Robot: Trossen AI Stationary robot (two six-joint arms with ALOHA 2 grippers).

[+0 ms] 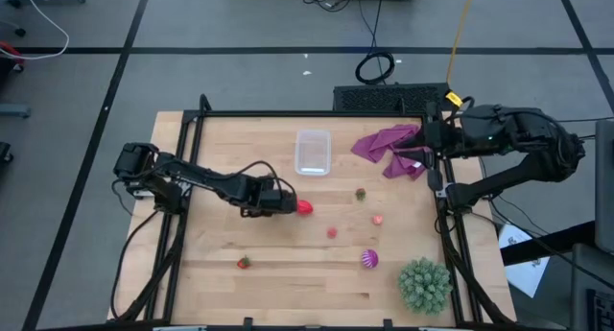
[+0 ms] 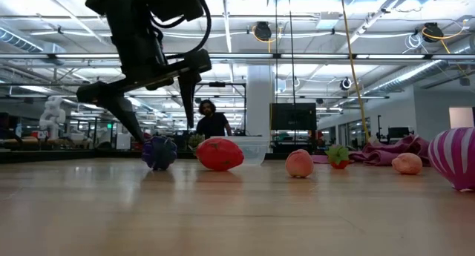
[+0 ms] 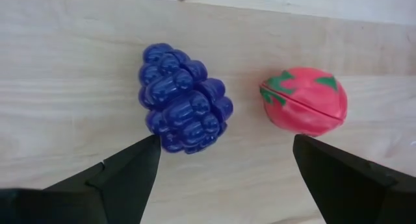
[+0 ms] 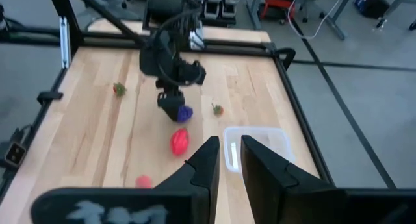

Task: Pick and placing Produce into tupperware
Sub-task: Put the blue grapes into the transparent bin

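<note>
Produce lies scattered on the table, and the clear tupperware sits empty near the far edge. The left gripper hovers with jaws spread beside the blue berry, apparently lining up a pick; a red piece lies nearby. The right gripper waits slightly open at the table's right edge.

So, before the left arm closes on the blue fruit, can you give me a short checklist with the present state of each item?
1. Left gripper open: ok, fingers stand wide.
2. Blue-purple berry between the fingers: not ok, it lies ahead of the tips, nearer one finger.
3. Red strawberry apart from the berry: ok, bare wood shows between them.
4. Tupperware ready: ok, upright, lid off, nothing seen inside.
5. Right gripper out of the way: ok, slightly open, waiting at the table's far right edge by the purple cloth.
6. Gripper low enough to grasp: not ok, still too high.
</note>
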